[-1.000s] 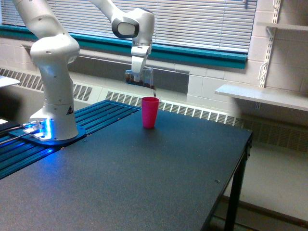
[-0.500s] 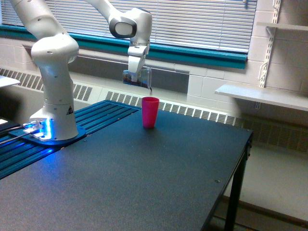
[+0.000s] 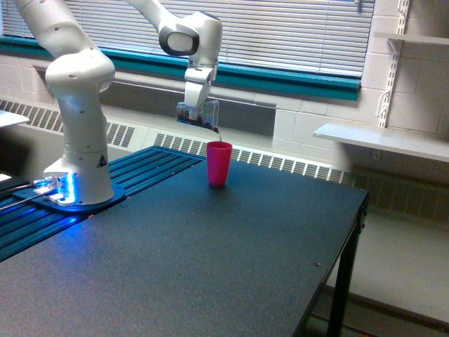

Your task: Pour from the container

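Note:
In the exterior view the clear container [image 3: 198,114] with dark brown contents lies tipped on its side in the air, its mouth toward the exterior view's right. My gripper [image 3: 193,104] is shut on it from the side. Dark contents show at its lower lip, just above and left of the pink cup [image 3: 219,163]. That cup stands upright on the dark table [image 3: 231,260], near the far edge.
The arm's white base [image 3: 77,168] stands on a blue slatted platform [image 3: 84,203] at the exterior view's left. A wall with a radiator and blinds runs behind the table. A white shelf [image 3: 382,140] juts out at the right. The table's right edge drops off.
The gripper and container have shifted slightly to the left and up. The dark stream seen falling toward the pink cup a second ago still falls from the lip.

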